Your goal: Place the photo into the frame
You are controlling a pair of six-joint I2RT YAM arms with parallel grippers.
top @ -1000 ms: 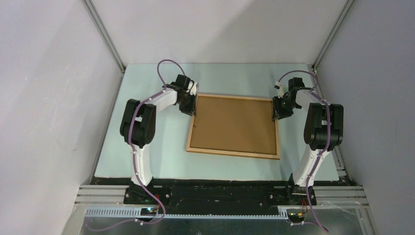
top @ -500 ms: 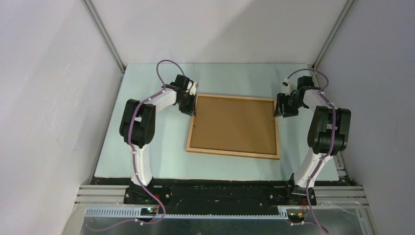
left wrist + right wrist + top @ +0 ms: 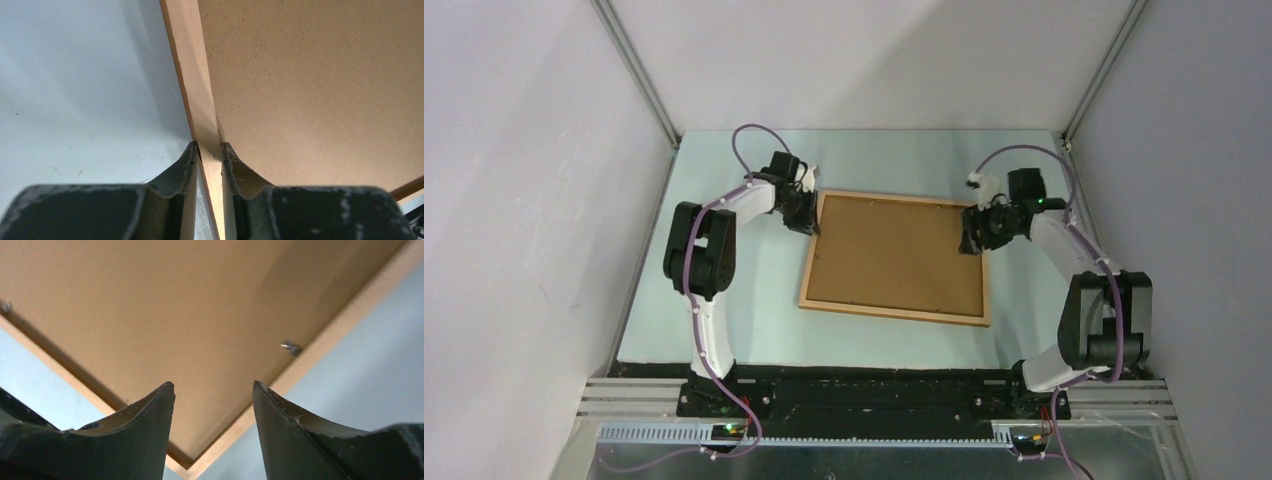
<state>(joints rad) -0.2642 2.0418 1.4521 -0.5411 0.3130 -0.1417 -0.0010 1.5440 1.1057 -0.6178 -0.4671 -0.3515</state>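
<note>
So the pale counter point(image 3: 744, 300) takes up just the middle part of the top view, and the frame point(image 3: 894, 313) lies flat in the middle of it, back side up. The brown backing board point(image 3: 894, 255) fills it, so whatever's underneath is hidden.

The left arm point(image 3: 699, 260) rises from its near-left base, bends at the elbow and reaches far and right to the frame's left rail, close to the far-left corner. The right arm point(image 3: 1104, 310) has its elbow pushed out to the right, with the forearm angled far and left toward the far-right corner.

The left tool point(image 3: 209, 147) is pinched narrow on that left rail, one finger on the outer side and one on the board side. The right tool point(image 3: 214, 387) hangs over the far-right corner with its fingers spread and nothing between them, just board and rail below.

In the right wrist view, one small metal tab point(image 3: 290, 347) sits by the rail, and a second at the left edge is cut off and blurry.
</note>
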